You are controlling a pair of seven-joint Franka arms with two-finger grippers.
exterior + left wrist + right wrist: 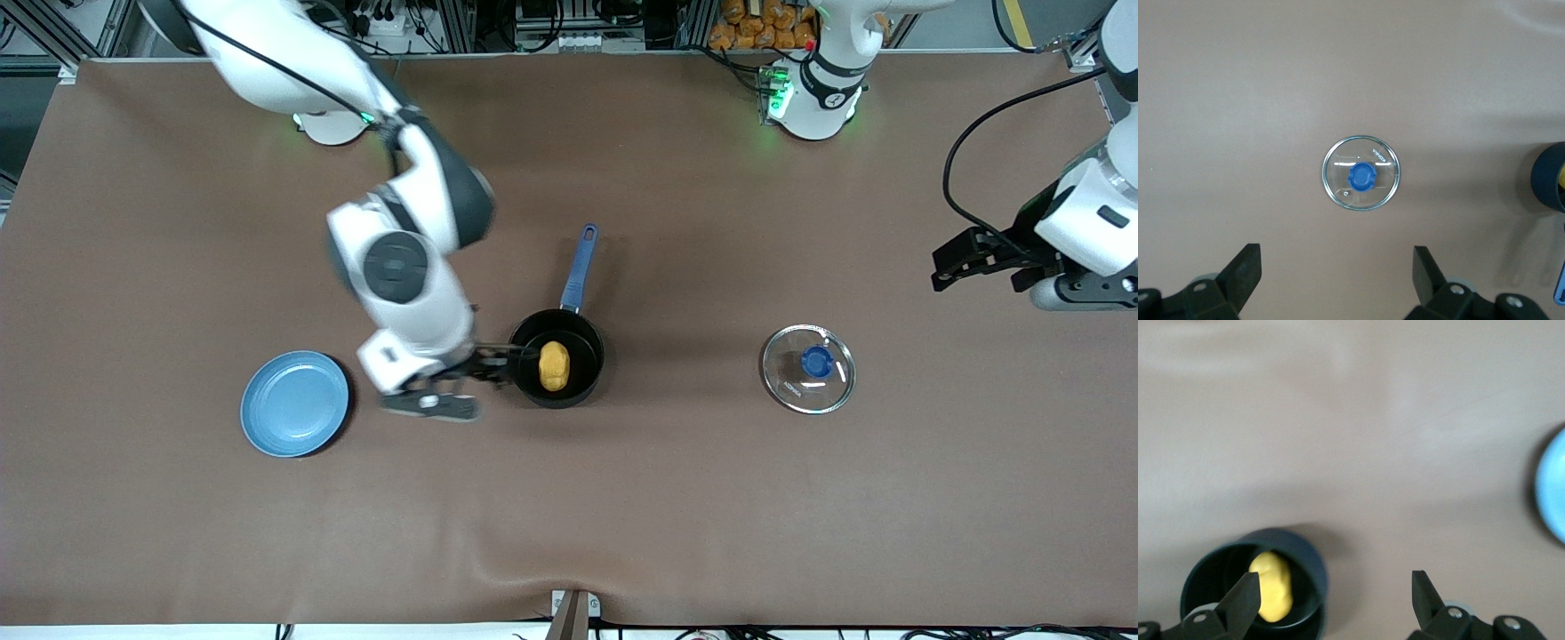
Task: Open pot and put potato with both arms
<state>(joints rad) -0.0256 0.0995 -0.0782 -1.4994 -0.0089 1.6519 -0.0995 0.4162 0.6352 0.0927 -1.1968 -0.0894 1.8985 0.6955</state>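
The black pot (582,342) stands uncovered at mid-table, its blue handle (578,269) pointing toward the robots' bases. The yellow-orange potato (554,365) lies inside it. The glass lid (808,368) with its blue knob lies flat on the table, toward the left arm's end. My right gripper (508,363) is open and empty over the pot's rim on the plate's side. In the right wrist view my right gripper (1335,587) shows with the pot (1313,568) and potato (1271,585). My left gripper (956,264) is open, empty and raised at the left arm's end. In its wrist view my left gripper (1336,257) looks down on the lid (1361,173).
A flat blue plate (294,404) lies beside the pot toward the right arm's end; its edge shows in the right wrist view (1551,487). The pot's edge (1546,177) shows in the left wrist view. Brown table (622,516) spreads nearer the front camera.
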